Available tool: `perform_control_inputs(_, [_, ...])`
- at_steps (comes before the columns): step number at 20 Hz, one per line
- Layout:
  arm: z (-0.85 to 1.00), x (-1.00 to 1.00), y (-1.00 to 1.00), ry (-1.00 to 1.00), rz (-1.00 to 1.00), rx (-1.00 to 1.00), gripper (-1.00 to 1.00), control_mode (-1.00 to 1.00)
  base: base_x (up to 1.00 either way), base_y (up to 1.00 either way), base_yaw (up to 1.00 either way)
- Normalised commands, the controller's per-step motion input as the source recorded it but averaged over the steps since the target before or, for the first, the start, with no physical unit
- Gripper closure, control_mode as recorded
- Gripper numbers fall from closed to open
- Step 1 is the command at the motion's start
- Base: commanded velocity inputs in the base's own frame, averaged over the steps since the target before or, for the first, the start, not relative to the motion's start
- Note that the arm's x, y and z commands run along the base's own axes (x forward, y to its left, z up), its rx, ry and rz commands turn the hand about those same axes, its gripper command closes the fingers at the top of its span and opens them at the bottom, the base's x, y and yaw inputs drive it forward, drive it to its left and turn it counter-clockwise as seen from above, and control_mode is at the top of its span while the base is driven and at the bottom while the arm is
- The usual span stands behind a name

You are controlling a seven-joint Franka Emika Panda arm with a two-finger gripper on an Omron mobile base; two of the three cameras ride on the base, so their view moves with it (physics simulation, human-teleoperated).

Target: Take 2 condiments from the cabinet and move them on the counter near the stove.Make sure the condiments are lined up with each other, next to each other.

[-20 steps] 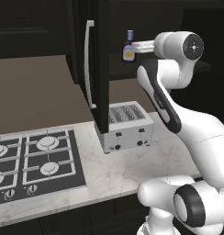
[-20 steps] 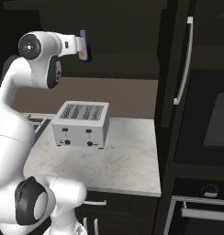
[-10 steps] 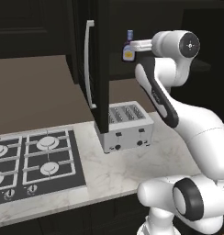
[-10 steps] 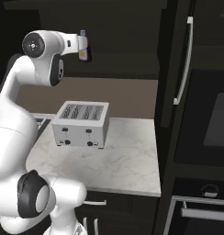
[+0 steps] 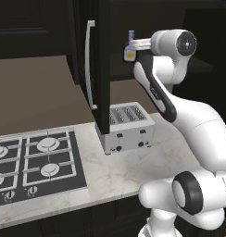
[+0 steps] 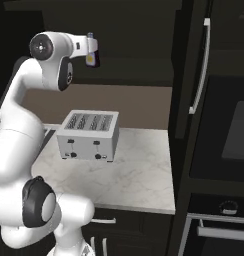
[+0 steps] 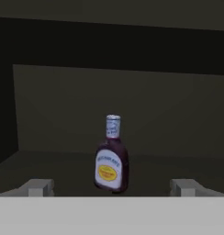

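As claw [image 7: 112, 186] sits spread wide, bottle [image 7: 111, 158] upright at frame centre between tips, off-centre closing could topple it on cabinet shelf [image 7: 49, 163]

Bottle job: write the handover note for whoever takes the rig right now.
Pincer: open, raised at the cabinet, fingers on either side of the bottle but not touching it.
Bottle: upright on the cabinet shelf, straight ahead of the pincer.
Done: cabinet door open, pincer lined up.
Left: grasp the bottle, set it on the counter by the stove, then place the second condiment beside it, in line.
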Motion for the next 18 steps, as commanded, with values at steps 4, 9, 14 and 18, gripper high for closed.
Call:
perform_control_inputs(4, [0.0, 0.2, 0.0, 0.0, 0.0, 0.0, -1.0, -1.0, 0.0, 0.0, 0.0])
perform_control_inputs(9, [0.0, 0.21, 0.0, 0.0, 0.0, 0.0, -1.0, -1.0, 0.0, 0.0, 0.0])
perform_control_inputs(14, [-0.01, 0.2, 0.0, 0.0, 0.0, 0.0, -1.0, -1.0, 0.0, 0.0, 0.0])
perform_control_inputs(18, [-0.03, 0.16, 0.0, 0.0, 0.0, 0.0, -1.0, -1.0, 0.0, 0.0, 0.0])
